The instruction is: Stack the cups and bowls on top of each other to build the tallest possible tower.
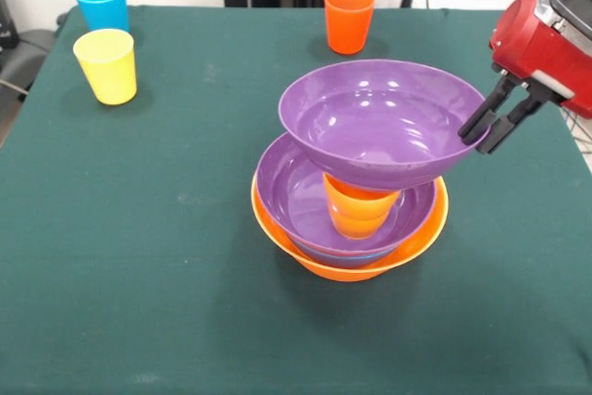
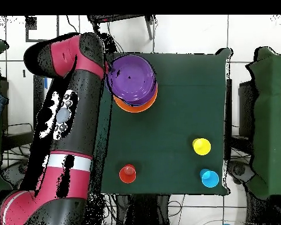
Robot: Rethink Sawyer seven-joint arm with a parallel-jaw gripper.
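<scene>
I have the tool [image 1: 488, 132] clamped on the upper purple bowl [image 1: 384, 122] at its 3 o'clock rim, perched on the orange cup [image 1: 359, 205] inside the tower [image 1: 350, 228] mid-desk [image 1: 139, 256]. Next I judge: let go cleanly, then fetch the red-orange cup [image 1: 349, 18] at 12 o'clock.

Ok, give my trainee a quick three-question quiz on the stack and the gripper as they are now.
1. True or false: the gripper pinches the rim of the top purple bowl.
2. What does that bowl sit on? A) an orange cup B) a blue cup C) the table
3. How many cups stand apart from the tower?

Key:
1. True.
2. A, the orange cup inside the lower purple bowl.
3. Three: light blue cup, yellow cup, red-orange cup.
</scene>
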